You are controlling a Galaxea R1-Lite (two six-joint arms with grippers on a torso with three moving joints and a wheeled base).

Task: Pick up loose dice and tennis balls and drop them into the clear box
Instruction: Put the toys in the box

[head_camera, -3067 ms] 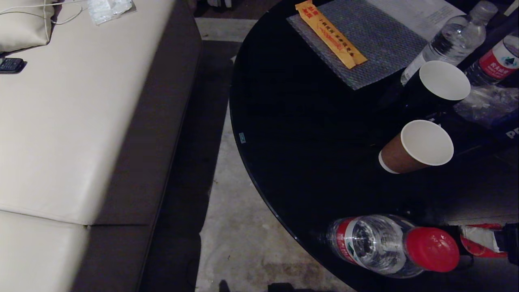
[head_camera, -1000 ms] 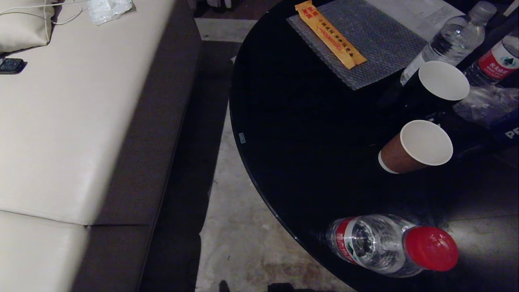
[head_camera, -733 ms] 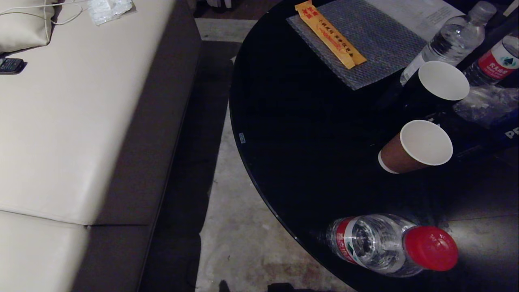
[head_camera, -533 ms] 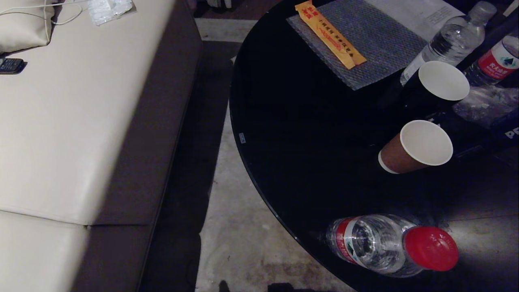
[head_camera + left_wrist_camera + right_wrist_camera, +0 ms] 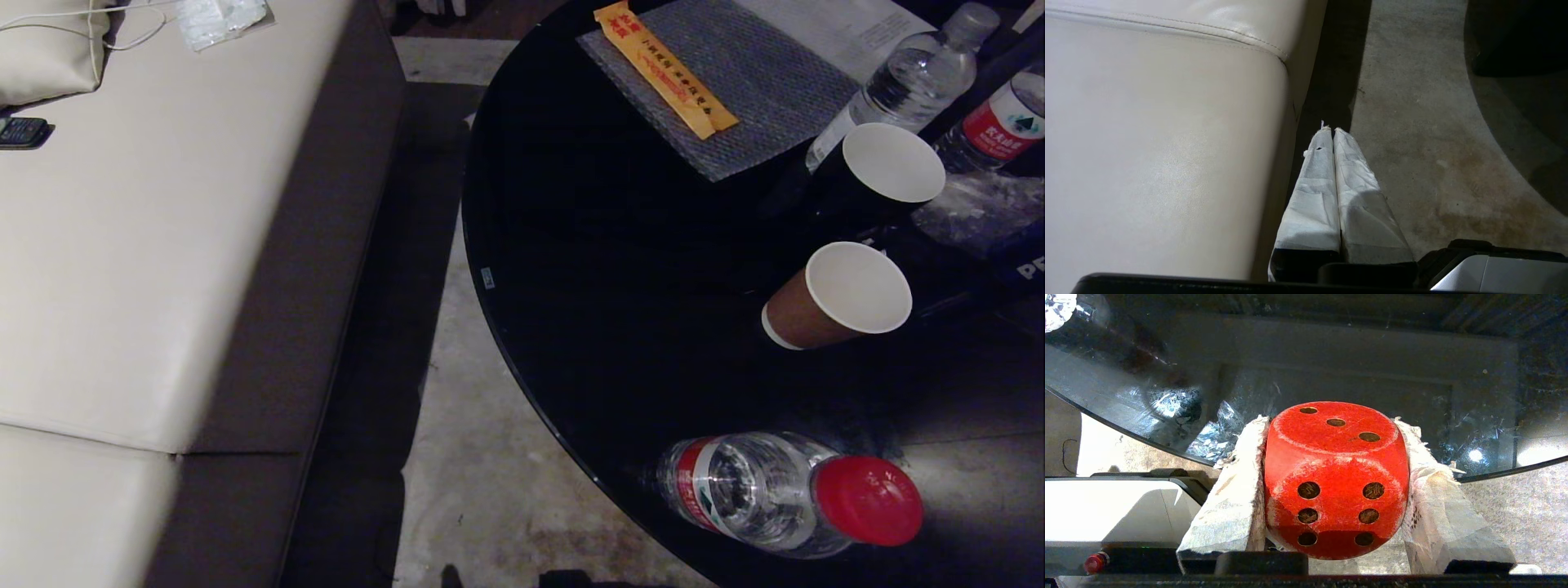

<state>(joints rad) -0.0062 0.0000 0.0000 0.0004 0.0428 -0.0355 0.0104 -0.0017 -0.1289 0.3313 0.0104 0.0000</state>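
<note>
A red die (image 5: pixel 1336 477) with dark pips sits between the white-wrapped fingers (image 5: pixel 1237 498) of my right gripper (image 5: pixel 1331 422), which is shut on it. In the right wrist view it hangs over the curved rim of the black glass table (image 5: pixel 1331 355). That arm does not show in the head view. My left gripper (image 5: pixel 1329 130) is shut and empty, parked high over the floor beside the sofa (image 5: pixel 1167 143). The tennis balls and the clear box are out of view.
On the round black table (image 5: pixel 612 286) stand a red-capped water bottle (image 5: pixel 759 494) near the front rim, a brown paper cup (image 5: pixel 833 298), a black cup (image 5: pixel 878 175), more bottles and a grey mat (image 5: pixel 735 82). A cream sofa (image 5: pixel 163 245) fills the left, with a floor strip (image 5: pixel 482 457) between.
In the oldest frame my right gripper with something red showed at the head view's lower right edge; it has since left that view. Nothing on the table has moved.
</note>
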